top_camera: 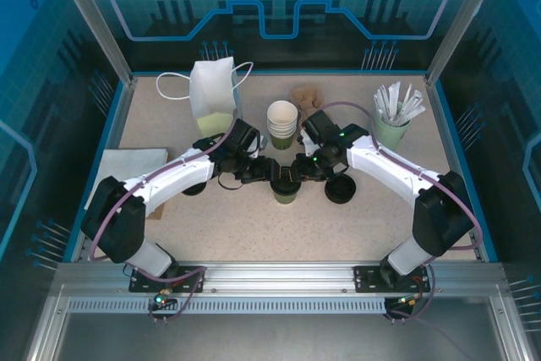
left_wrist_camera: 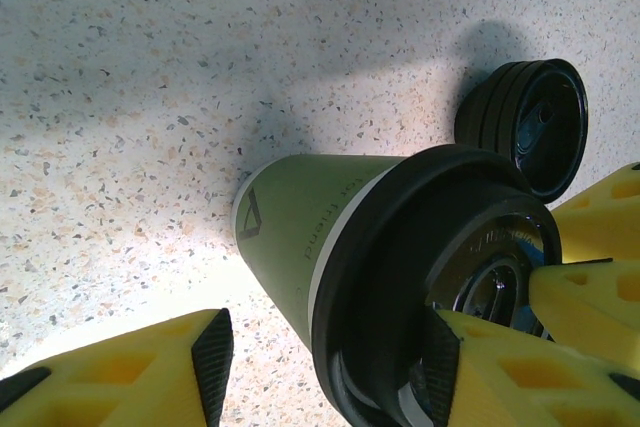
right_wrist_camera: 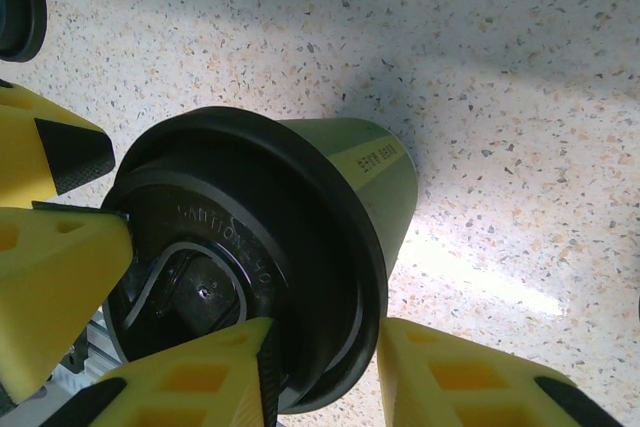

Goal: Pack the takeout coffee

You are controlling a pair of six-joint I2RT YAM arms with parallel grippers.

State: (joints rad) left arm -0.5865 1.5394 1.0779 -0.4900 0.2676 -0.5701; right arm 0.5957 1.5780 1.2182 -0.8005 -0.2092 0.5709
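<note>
While the takeout coffee (top_camera: 286, 188) stands lidded mid-table, left gripper (left_wrist_camera: 330, 357) gapes around it; right gripper (right_wrist_camera: 325, 372) at its rim, grip unclear; spare lids (top_camera: 341, 189) beside, stacked cups (top_camera: 282, 124) behind, speckled table (top_camera: 254, 234), blue walls (top_camera: 51, 40).

The near strip of the table (top_camera: 279, 238) lies open from left to right. The stack of cups (top_camera: 282, 123) stands just beyond the takeout coffee (top_camera: 286, 190), and a stack of black lids (top_camera: 340, 189) sits just right of it. The left gripper (top_camera: 270, 177) and right gripper (top_camera: 302, 173) crowd its top from either side.
</note>
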